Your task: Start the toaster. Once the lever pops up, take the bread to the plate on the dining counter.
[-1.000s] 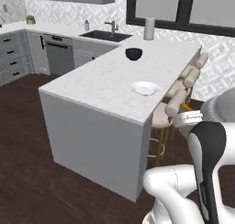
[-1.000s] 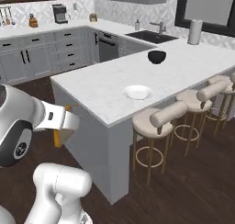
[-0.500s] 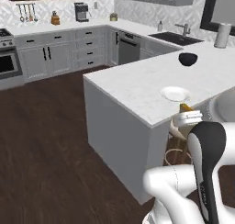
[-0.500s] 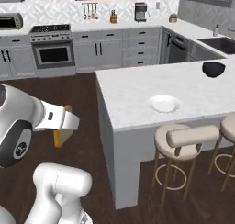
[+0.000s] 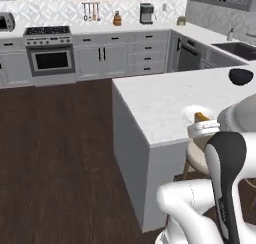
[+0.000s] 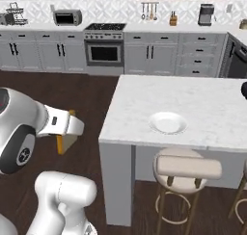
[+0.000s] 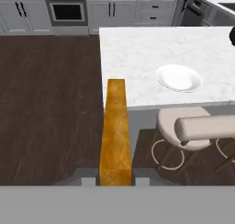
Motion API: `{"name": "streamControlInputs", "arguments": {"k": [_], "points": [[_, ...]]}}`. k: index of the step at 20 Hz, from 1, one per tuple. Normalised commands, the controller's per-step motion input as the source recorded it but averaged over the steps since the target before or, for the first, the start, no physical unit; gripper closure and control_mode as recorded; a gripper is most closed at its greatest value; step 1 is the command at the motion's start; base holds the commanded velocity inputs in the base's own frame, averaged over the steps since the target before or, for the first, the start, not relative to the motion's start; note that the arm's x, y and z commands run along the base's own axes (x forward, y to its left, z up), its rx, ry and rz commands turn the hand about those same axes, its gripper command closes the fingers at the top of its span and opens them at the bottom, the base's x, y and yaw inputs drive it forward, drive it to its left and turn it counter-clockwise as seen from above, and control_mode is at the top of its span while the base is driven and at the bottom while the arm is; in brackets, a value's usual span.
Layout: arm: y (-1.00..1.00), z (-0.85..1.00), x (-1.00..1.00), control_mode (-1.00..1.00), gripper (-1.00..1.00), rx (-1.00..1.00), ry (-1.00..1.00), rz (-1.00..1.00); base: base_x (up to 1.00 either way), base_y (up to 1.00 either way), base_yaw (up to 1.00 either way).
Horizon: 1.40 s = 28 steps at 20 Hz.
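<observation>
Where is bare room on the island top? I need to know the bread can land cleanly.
The dining counter is bare marble between its near corner and the plate, and beyond the plate. The plate itself is empty. A dark bowl sits toward the far end.

Dark wood plank floor spreads through the kitchen to a run of grey cabinets along the far wall. A steel oven with a black hob sits among them, under a white patterned backsplash. Round cushioned stools on thin metal legs stand in even, soft light.
</observation>
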Motion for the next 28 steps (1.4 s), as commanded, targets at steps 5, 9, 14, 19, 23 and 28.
{"name": "streamControlInputs", "arguments": {"k": [5,9,14,19,23,28], "points": [[0.0,0.0,0.0,1.0,1.0,0.0,0.0,0.0,-0.12,-1.0,0.25],[0.0,0.0,0.0,1.0,1.0,0.0,0.0,0.0,0.0,-1.0,0.18],[0.0,0.0,0.0,1.0,1.0,0.0,0.0,0.0,0.28,-0.64,0.03],[0.0,0.0,0.0,1.0,1.0,0.0,0.0,0.0,0.47,-0.18,0.0],[0.0,0.0,0.0,1.0,1.0,0.0,0.0,0.0,0.48,-0.17,0.0],[0.0,0.0,0.0,1.0,1.0,0.0,0.0,0.0,0.54,0.0,0.0]]}}
